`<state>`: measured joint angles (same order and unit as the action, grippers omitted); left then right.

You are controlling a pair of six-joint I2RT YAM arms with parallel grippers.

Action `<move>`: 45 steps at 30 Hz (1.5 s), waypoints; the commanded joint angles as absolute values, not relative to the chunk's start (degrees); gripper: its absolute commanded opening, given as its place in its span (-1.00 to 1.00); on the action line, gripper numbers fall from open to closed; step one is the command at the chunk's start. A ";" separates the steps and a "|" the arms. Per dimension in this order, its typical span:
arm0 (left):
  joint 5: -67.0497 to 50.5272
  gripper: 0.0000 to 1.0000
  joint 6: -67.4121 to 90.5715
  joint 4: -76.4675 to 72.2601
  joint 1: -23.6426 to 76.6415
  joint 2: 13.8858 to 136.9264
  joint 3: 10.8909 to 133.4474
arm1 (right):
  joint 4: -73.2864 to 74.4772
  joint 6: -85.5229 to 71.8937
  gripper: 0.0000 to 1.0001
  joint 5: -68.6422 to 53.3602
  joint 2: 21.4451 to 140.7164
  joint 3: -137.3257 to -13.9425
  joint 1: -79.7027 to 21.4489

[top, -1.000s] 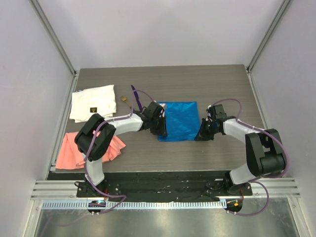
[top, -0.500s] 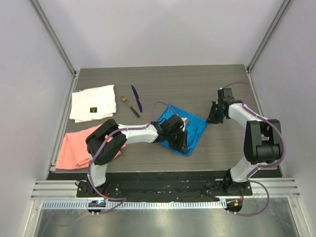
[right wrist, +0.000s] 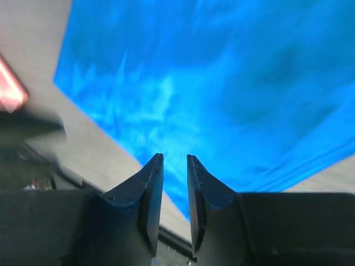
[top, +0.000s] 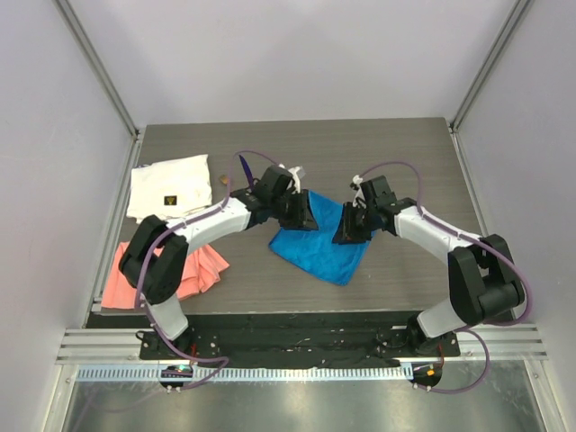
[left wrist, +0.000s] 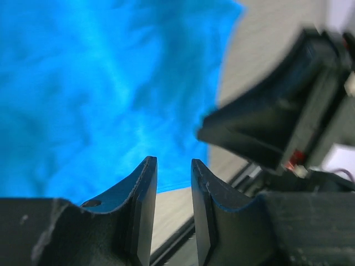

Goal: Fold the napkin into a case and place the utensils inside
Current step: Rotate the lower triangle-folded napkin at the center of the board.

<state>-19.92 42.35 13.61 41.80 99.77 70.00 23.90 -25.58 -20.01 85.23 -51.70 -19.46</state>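
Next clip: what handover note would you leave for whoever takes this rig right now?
Left gripper: slightly open, empty, at the napkin's far-left edge.
Right gripper: slightly open, empty, at its far-right edge.
Napkin: rumpled mid-table, no case yet.
Utensils: far left of it, mostly hidden by the left arm; a tan end shows.
Left: fold the case, insert utensils.

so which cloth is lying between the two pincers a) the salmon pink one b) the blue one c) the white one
b, the blue napkin lies between the left pincer and the right pincer; the white cloth and the pink cloth sit far off to the left.
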 commanded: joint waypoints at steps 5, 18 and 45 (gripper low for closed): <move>-16.97 -0.35 38.06 16.44 39.20 102.65 66.71 | 19.16 -27.60 -0.54 -25.14 85.87 -45.71 -22.50; -15.11 -0.40 42.80 8.44 39.29 104.24 56.35 | 19.33 -22.51 -0.53 -16.37 94.82 -48.77 -20.31; -26.19 0.20 39.02 14.15 34.63 93.07 52.65 | 23.12 -18.98 -0.35 -20.48 91.32 -52.21 -19.51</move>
<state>-22.33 39.77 16.45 34.59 91.94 54.22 25.32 -18.17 -17.47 93.34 -53.63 -19.29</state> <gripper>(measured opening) 0.612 0.324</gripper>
